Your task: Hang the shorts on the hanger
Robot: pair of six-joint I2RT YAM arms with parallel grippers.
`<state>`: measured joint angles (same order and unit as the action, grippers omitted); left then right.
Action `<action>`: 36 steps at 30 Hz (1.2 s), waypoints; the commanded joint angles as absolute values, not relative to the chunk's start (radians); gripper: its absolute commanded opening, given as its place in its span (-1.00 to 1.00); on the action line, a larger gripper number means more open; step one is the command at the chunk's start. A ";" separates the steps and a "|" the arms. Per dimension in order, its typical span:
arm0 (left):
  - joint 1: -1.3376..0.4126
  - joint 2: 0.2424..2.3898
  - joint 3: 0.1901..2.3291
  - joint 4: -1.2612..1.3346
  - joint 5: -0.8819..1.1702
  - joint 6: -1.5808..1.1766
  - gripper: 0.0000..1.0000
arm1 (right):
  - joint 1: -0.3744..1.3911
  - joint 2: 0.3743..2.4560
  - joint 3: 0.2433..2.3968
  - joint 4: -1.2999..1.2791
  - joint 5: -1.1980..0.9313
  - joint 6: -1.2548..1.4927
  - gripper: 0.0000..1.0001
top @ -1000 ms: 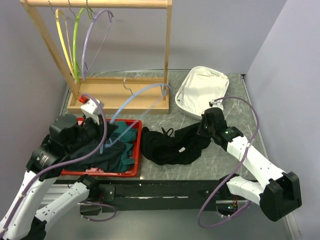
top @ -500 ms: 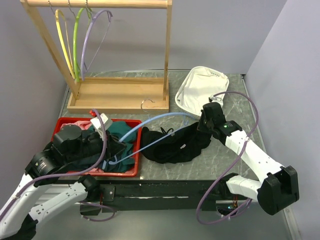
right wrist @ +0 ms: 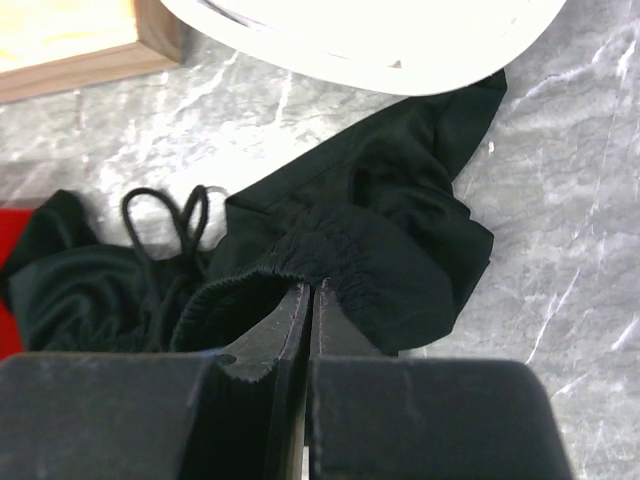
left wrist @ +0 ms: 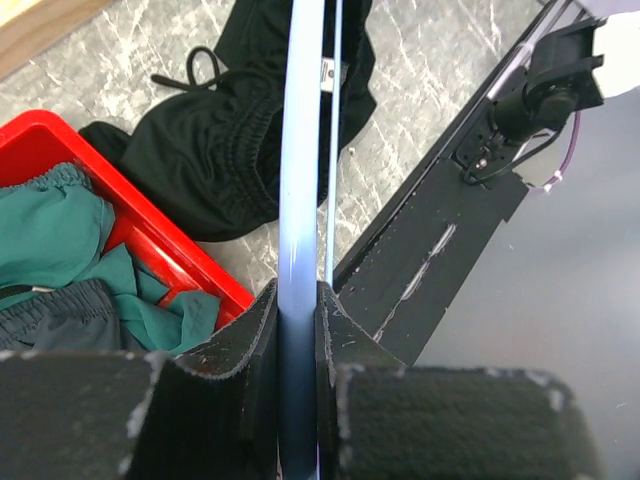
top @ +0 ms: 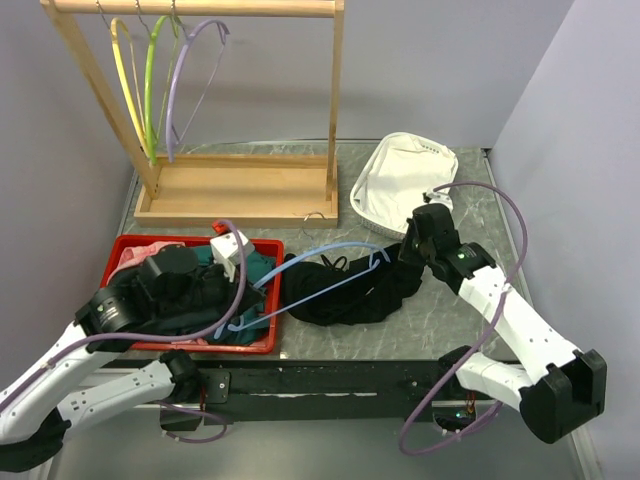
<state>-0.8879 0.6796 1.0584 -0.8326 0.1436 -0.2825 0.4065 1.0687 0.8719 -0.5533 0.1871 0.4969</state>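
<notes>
Two grips: left pincer (left wrist: 298, 300) tight on hanger (left wrist: 301, 150) over red bin (left wrist: 190, 272), right pincer (right wrist: 308, 296) tight on shorts (right wrist: 405, 250).

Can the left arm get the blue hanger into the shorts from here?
Probably yes: the left claw holds the hanger with its far part over the shorts, the right claw pinches their waistband, and nothing lies between.

1. The shorts (top: 350, 292) are plain black, with a gathered elastic waistband and a looped drawstring. They are lying crumpled on the table (top: 440, 320) just right of the red bin (top: 230, 347), and the right gripper (right wrist: 308, 292) is pinching the waistband at their far right end.
2. The hanger (left wrist: 300, 180) is thin, light blue and arched. It is hanging nearly level over the shorts, reaching from the bin toward their right end, and the left gripper (left wrist: 298, 300) is clamping it near one end.
</notes>
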 commanded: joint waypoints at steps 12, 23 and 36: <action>-0.991 0.847 0.994 -0.536 0.143 -0.262 -0.98 | 0.575 0.936 0.937 -0.591 0.140 0.532 -1.00; -1.244 0.996 0.902 -0.229 -0.238 -0.281 -0.98 | 0.606 0.876 0.882 -0.571 0.170 0.574 -1.00; -1.299 1.066 0.802 -0.072 -0.290 -0.367 -0.98 | 0.609 0.592 0.640 -0.373 0.062 0.560 -0.18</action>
